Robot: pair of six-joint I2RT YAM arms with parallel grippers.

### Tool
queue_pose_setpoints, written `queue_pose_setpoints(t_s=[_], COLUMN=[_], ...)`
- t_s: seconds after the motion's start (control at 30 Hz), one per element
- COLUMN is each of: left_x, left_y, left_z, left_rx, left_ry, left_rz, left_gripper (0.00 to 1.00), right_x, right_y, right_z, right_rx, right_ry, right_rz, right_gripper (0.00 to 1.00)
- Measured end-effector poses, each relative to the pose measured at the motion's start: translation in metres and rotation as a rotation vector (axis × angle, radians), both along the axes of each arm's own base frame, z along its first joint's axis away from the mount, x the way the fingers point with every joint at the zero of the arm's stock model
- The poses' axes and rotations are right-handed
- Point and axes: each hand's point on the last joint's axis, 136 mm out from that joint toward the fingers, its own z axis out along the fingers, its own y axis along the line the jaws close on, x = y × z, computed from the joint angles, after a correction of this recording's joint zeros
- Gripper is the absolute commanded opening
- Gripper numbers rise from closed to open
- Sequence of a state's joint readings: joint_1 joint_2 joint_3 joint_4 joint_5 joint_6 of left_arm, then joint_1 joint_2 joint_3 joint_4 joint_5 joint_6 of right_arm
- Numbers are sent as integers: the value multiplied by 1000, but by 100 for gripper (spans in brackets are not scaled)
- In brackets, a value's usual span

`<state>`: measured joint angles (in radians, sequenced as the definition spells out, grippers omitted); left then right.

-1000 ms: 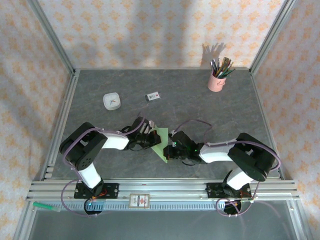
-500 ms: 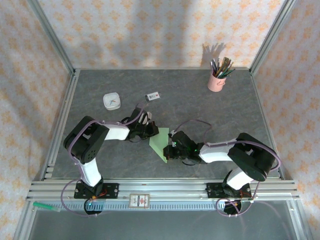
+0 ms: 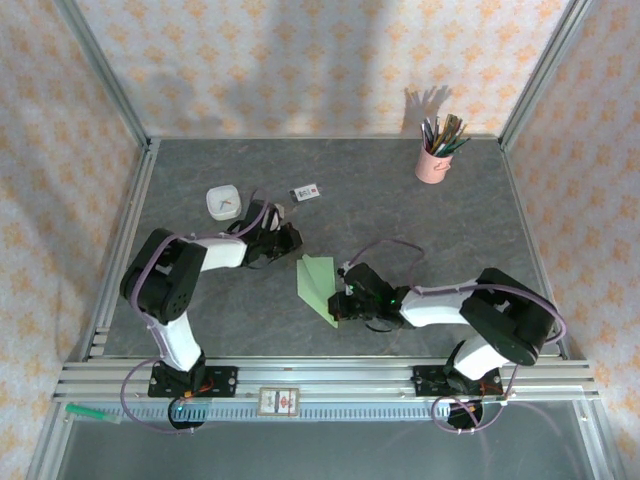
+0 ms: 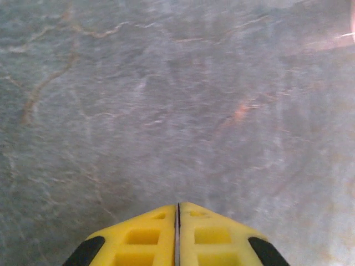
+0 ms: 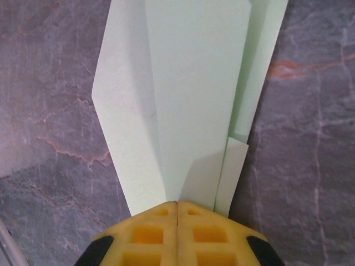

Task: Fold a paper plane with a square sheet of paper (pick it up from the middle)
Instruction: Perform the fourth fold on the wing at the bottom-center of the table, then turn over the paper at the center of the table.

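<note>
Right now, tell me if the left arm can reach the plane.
Probably yes: the left gripper, slightly open, sits over bare table close beside the plane, nothing between. The right gripper is at its near tip.

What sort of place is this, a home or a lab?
Probably a lab robot cell: aluminium frame, patterned backdrop, and a left arm and right arm bolted by a table.

Robot test cell, aluminium frame (image 3: 350, 378), patterned walls (image 3: 300, 60), grey table (image 3: 380, 190)
</note>
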<state>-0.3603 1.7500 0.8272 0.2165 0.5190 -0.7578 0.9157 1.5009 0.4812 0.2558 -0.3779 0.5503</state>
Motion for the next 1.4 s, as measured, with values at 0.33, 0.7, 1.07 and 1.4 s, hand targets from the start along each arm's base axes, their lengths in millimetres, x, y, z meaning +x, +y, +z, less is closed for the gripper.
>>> queue_pose_setpoints(t_s=[0.33, 0.7, 1.07, 1.4], left_x=[-53, -70, -71, -71], left_y=[-4, -4, -4, -4], left_z=[55, 41, 40, 37], left_rx=[-55, -44, -43, -40], left_ry=[-134, -103, -102, -94], left_rz=[-58, -79, -79, -79], left_gripper=[26, 28, 28, 28], right_x=[11, 35, 35, 34], right_y=[-11, -14, -7, 3], right_z=[50, 36, 18, 11], right_rx=[40, -38, -58, -35], right_ry=[-80, -78, -41, -28], right_rz=[-67, -167, -140, -112], right_gripper=[30, 39, 31, 14])
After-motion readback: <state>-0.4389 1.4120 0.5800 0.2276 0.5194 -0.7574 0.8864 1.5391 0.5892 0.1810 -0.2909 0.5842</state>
